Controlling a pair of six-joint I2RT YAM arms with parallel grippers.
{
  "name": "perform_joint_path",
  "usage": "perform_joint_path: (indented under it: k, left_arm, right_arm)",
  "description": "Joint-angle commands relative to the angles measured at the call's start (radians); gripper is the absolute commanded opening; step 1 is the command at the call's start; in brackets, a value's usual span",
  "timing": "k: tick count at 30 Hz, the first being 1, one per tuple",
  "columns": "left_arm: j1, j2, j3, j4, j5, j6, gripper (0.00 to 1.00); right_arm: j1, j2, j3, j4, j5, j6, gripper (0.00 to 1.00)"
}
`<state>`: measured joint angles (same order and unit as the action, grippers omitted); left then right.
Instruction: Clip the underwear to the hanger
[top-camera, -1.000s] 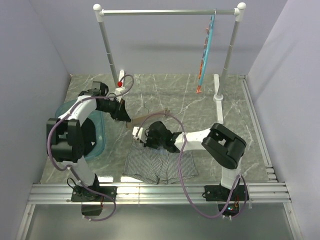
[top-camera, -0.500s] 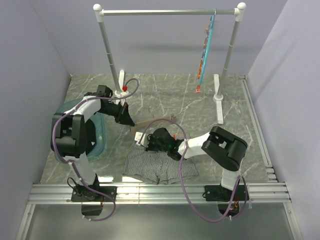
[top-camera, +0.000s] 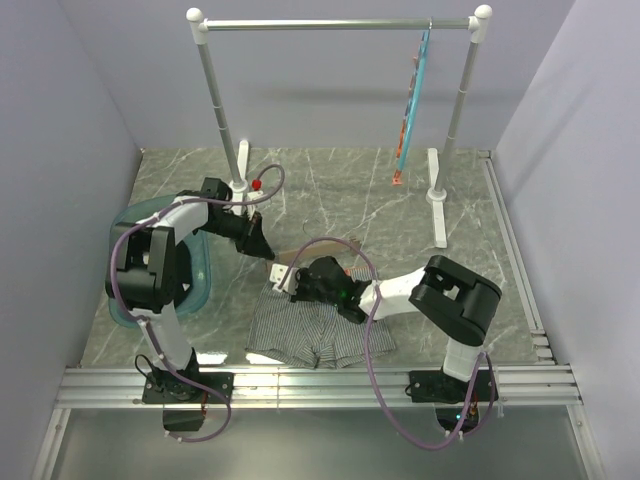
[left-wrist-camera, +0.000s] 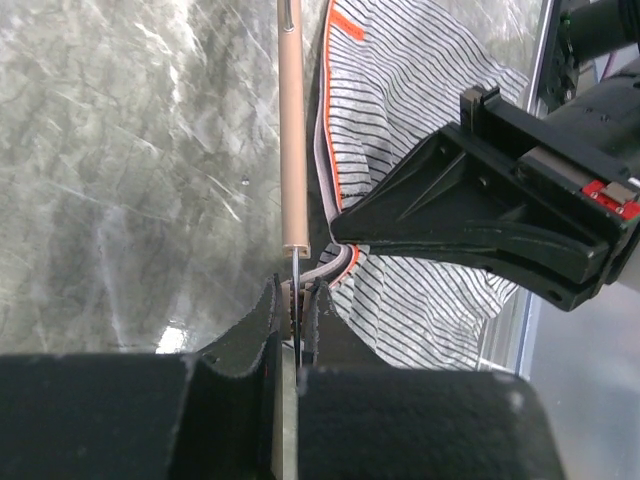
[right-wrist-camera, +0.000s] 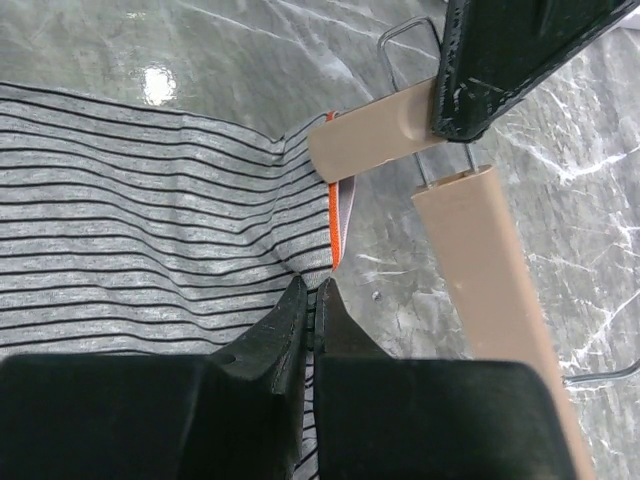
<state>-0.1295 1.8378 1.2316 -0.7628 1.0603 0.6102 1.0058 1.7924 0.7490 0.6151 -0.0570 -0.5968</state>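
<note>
Nearest the arm bases, the underwear (top-camera: 310, 335) lies on the grey marbled surface (top-camera: 340, 190). Its short legs point toward the near edge and its waistband is bunched up on the far side.

The right claw (right-wrist-camera: 312, 295) reaches in low over the garment from the right. Its fingers are pressed together and pinch the striped fabric at the waistband edge, well away from the small orange tag (right-wrist-camera: 335, 225).

Just beyond that edge lies the hanger (right-wrist-camera: 480, 260). Its light wooden bar is held up off the surface at one end, and that end meets the lifted waistband.

The left claw (left-wrist-camera: 293, 300) comes down on that same end from the far left. Its fingers are nearly closed and pinch the end clip where the thin wire leaves the bar. In the right wrist view one dark finger of the left claw presses on the clip's wooden flap. The two claws sit close together, with the waistband edge between them.

Left of the left arm a teal basin (top-camera: 205, 270) stands on the surface.

At the back stands a metal rack (top-camera: 340, 24). A slim teal hanger (top-camera: 410, 100) hangs from the right end of its rail.
</note>
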Motion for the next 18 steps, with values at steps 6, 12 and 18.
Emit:
perform_joint_path:
  k: [6, 12, 18]
  left_arm:
    - [-0.004, 0.038, 0.052, -0.113, 0.095, 0.168, 0.00]
    - [0.001, -0.009, 0.060, -0.101, 0.119, 0.197, 0.00]
    - [0.002, -0.029, 0.068, -0.182, 0.147, 0.309, 0.00]
  right_arm:
    - [0.024, -0.048, -0.019, 0.067, 0.006, -0.027, 0.00]
    - [0.034, -0.054, -0.037, 0.081, 0.011, -0.052, 0.00]
    - [0.037, -0.056, -0.046, 0.100, 0.014, -0.070, 0.00]
